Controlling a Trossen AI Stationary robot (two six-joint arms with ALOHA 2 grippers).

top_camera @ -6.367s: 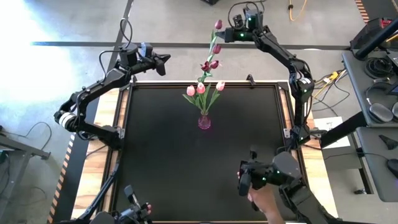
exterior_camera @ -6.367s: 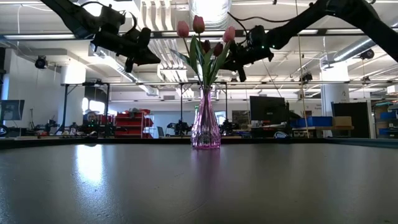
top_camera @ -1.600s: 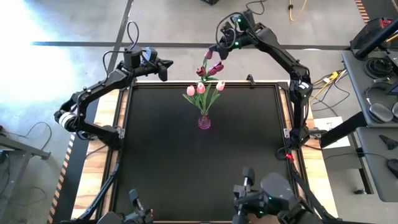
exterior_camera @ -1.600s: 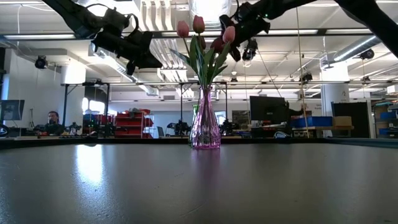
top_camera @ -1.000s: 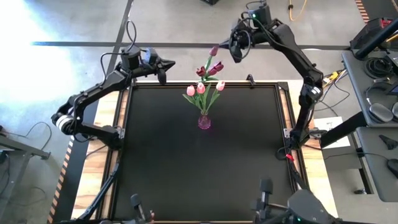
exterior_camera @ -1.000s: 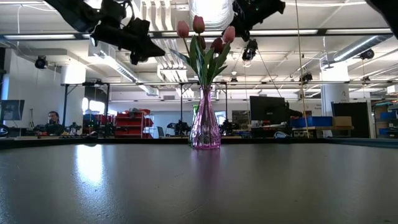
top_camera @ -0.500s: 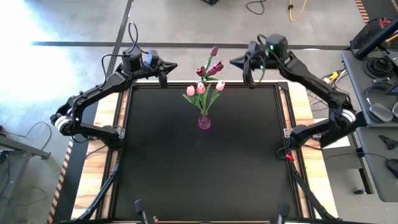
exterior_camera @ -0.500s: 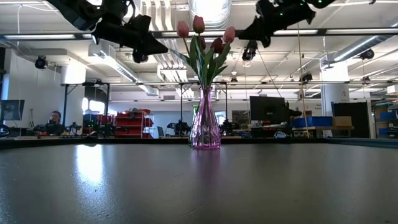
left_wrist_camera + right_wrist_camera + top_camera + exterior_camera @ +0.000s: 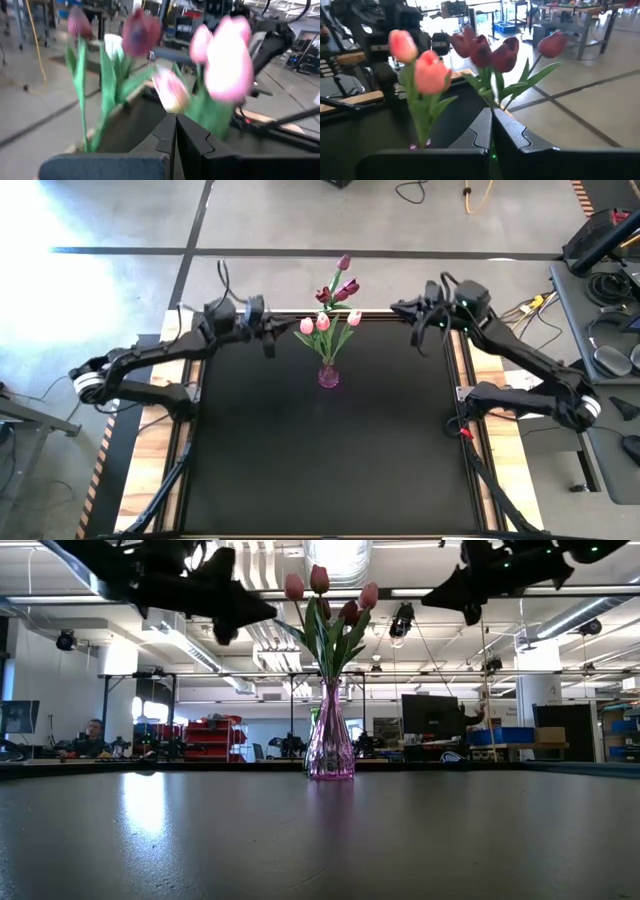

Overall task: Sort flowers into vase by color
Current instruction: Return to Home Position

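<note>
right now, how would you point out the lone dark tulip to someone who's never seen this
In the high view, find the black table, then the pink vase in its upper middle. Of the tulips fanning up from there, it is the maroon head farthest out, alone over the grey floor, beyond the other maroon heads and pink ones.
</note>
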